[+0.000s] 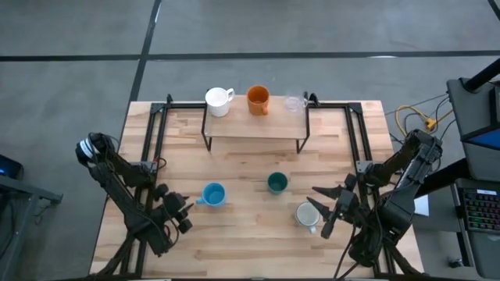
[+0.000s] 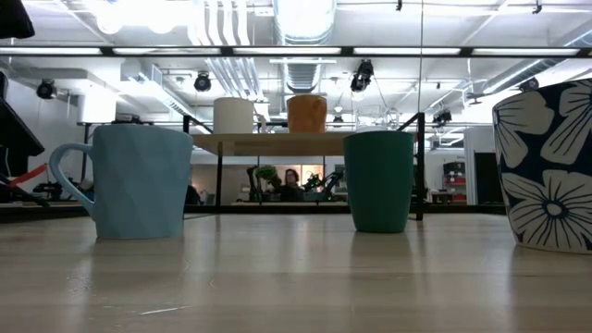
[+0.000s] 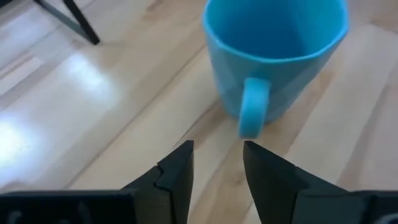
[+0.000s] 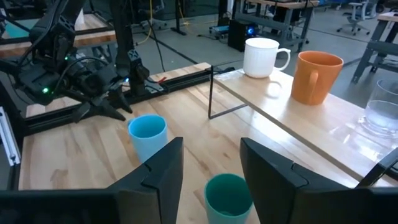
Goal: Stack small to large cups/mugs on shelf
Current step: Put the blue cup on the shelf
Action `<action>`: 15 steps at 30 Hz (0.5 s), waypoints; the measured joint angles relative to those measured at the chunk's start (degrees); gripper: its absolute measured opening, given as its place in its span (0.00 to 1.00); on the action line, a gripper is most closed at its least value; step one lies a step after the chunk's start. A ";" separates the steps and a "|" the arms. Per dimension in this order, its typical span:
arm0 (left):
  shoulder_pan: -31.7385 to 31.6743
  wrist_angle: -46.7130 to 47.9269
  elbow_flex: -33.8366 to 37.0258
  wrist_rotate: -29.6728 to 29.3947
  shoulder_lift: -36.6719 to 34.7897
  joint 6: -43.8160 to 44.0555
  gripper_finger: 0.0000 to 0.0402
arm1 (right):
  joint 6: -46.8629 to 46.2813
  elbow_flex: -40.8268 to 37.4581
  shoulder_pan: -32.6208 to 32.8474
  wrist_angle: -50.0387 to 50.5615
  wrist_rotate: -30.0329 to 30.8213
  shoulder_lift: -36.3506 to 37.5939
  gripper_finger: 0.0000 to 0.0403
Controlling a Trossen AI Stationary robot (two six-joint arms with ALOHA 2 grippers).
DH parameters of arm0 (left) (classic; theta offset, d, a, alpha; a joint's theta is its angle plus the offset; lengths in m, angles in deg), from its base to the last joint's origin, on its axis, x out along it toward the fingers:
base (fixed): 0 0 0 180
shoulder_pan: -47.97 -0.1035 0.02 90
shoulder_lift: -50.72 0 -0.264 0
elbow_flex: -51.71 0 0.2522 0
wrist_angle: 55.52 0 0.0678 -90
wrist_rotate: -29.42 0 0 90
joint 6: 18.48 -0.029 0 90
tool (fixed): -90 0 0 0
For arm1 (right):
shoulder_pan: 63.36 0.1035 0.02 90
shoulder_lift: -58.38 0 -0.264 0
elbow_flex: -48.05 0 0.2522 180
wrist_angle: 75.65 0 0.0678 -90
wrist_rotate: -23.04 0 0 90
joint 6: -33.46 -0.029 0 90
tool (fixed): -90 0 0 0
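Patterned mug [image 2: 546,166], dark navy with greyish-white flower print: nearest the low camera, upright on the tabletop [image 1: 250,242], mouth up, just beside the right gripper [image 1: 328,209] toward the table's middle. Right fingers [image 4: 155,171] stand apart with nothing between them; they point across the tabletop toward the shelf.

Left gripper [image 1: 183,211]: fingers [image 3: 177,171] parted with a narrow gap, empty. Light blue mug [image 3: 273,59] sits just ahead of the fingertips, not touching; upright, mouth up, its handle turned straight toward the gap between the fingers.

Dark teal-green cup [image 1: 276,183]: upright, no handle visible, near the middle of the tabletop, between the light blue mug and the patterned mug and a little closer to the shelf; apart from both grippers.

Shelf [image 1: 254,125]: light-wood board on thin black legs, long axis running left to right along the far edge of the tabletop. On it, in a row from left to right in the high view:
- white mug [image 1: 218,101], upright, handle toward the orange mug;
- orange mug [image 1: 258,99], upright, in the middle;
- tiny clear glass [image 1: 294,103], upright, at the right end.

Room beyond: a person [image 2: 291,183] visible under the shelf in the low view.
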 joint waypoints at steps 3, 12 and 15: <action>0.00 -1.18 0.20 -0.22 -0.54 0.06 0.31 | 0.15 0.00 0.00 0.01 -0.03 0.00 0.38; -0.32 -3.52 0.79 -2.25 -1.38 -0.21 0.31 | 1.23 0.00 0.00 0.02 -0.01 0.00 0.38; -0.47 -5.04 1.46 -2.96 -1.38 -1.41 0.31 | 1.28 0.00 0.00 0.02 0.01 -0.01 0.38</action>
